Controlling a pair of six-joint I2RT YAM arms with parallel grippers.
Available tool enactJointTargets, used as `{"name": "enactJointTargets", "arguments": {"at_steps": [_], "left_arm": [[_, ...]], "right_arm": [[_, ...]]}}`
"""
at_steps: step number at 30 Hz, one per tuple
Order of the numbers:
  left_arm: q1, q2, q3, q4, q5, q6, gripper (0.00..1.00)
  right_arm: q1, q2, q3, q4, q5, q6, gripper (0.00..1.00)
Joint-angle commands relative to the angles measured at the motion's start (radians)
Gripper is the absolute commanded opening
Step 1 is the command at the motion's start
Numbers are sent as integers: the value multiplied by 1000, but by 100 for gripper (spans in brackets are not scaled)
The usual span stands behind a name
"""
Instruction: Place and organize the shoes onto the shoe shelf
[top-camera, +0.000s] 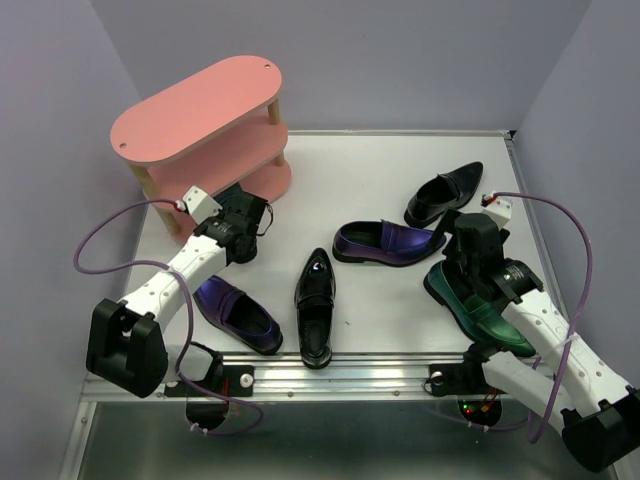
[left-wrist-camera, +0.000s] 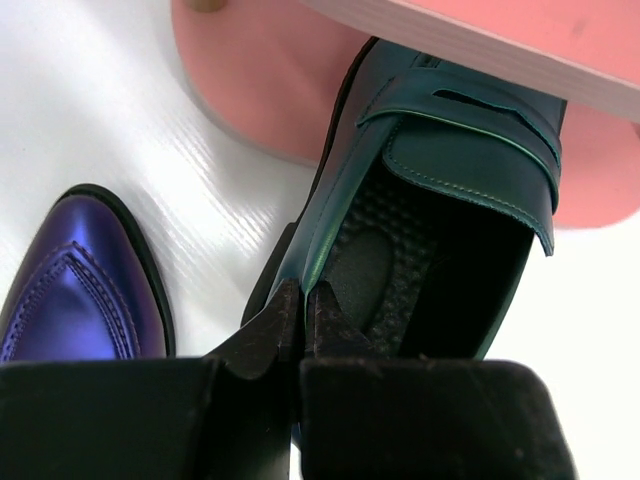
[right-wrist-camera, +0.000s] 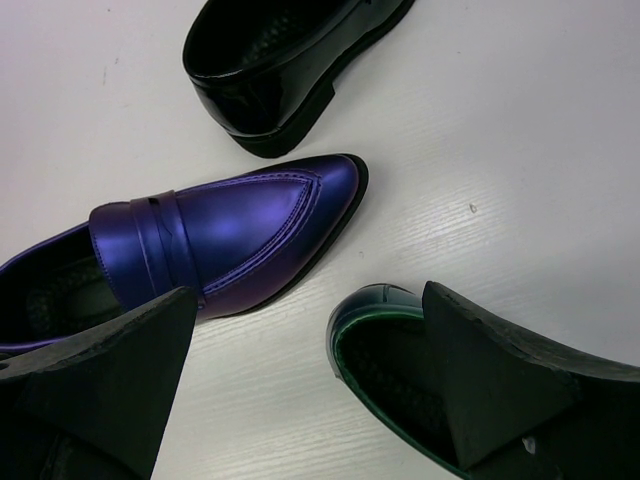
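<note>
The pink shelf (top-camera: 200, 110) stands at the far left corner of the table (top-camera: 380, 170). The left gripper (left-wrist-camera: 303, 312) is pinched tight on the side wall of a green shoe (left-wrist-camera: 450, 170). The shoe's toe reaches over the shelf's bottom board, under the middle one. The hold is thin and sits near the heel, so the shoe could twist or slip free. A hard push might also shove the shelf back. A purple shoe (left-wrist-camera: 70, 290) lies just beside the held one and could be knocked. The right gripper (right-wrist-camera: 300, 380) hangs with its fingers wide apart over the other green shoe (right-wrist-camera: 375, 350).
</note>
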Motion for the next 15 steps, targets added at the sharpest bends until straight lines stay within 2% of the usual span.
{"name": "enactJointTargets", "arguments": {"at_steps": [1, 15], "left_arm": [[41, -26, -21, 174, -104, -9, 0], [183, 2, -60, 365, -22, 106, 0]], "right_arm": [[5, -16, 1, 48, -8, -9, 100], [5, 7, 3, 48, -12, -7, 100]]}}
